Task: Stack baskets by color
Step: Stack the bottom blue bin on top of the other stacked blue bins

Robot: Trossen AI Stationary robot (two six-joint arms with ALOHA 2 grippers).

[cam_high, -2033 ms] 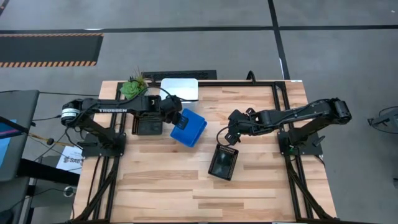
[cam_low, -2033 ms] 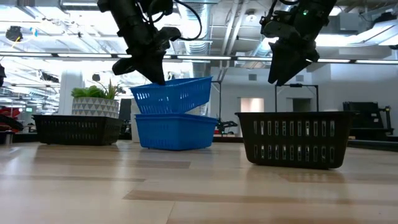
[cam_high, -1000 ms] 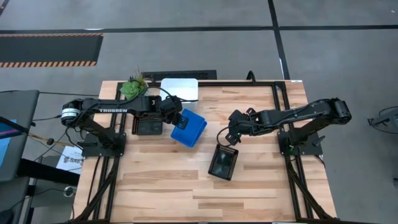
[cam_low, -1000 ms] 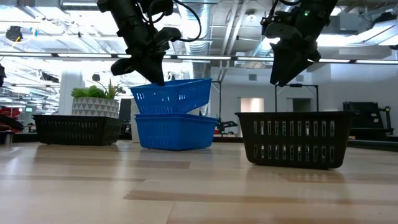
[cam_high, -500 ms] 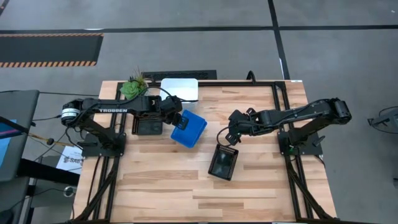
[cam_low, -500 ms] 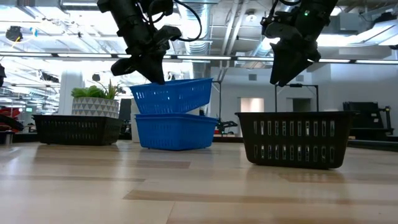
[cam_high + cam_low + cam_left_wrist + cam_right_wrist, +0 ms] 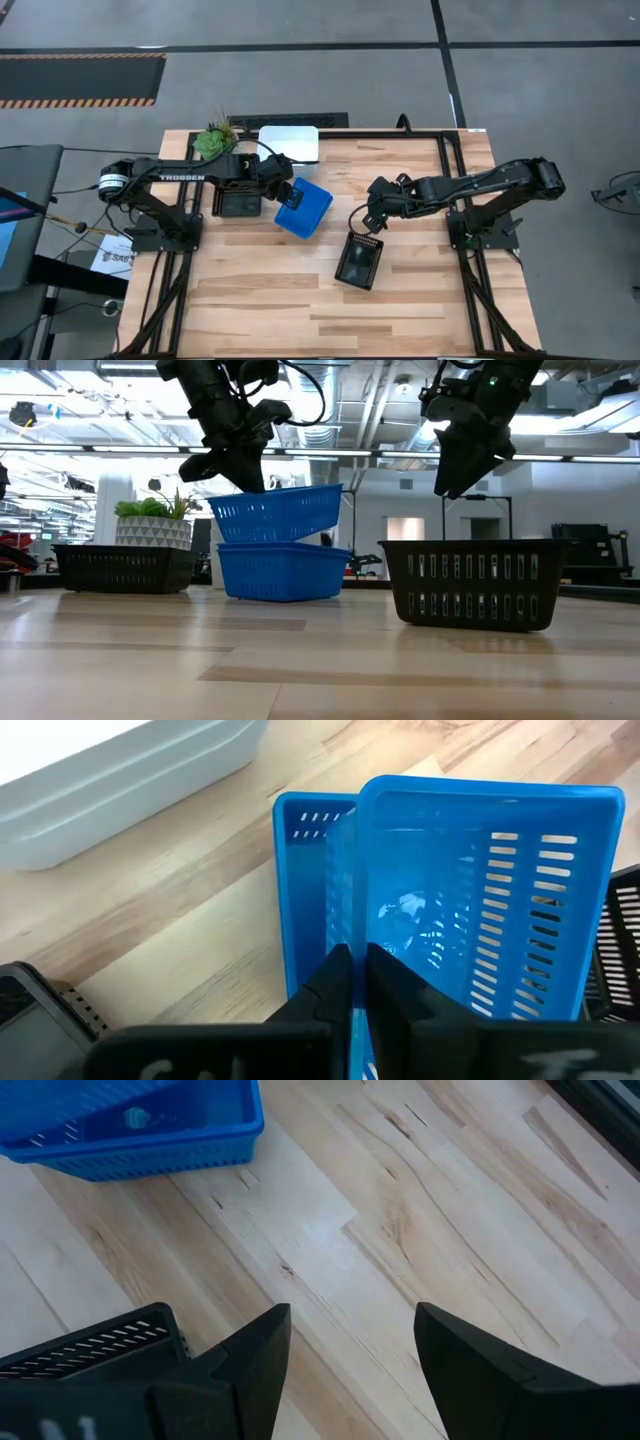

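A bright blue basket (image 7: 277, 513) hangs tilted just over a second blue basket (image 7: 282, 571) that stands on the table. My left gripper (image 7: 358, 982) is shut on the upper one. A black slotted basket (image 7: 239, 203) stands under my left arm. A white basket (image 7: 289, 142) sits at the far edge. Another black basket (image 7: 360, 260) stands mid-table. My right gripper (image 7: 370, 224) hovers open above that basket's far end, touching nothing. My left gripper pinches the upper blue basket's long side wall at its rim (image 7: 358, 945), one finger inside the basket and one outside. The fingers slant down from the table's left. The basket is tilted, its held side lower. Whether its bottom touches the lower basket, I cannot tell.
A small green potted plant (image 7: 213, 140) stands at the far left corner beside the white basket. Bare wood lies along the table's near half (image 7: 300, 310) and between the blue baskets and the mid-table black basket.
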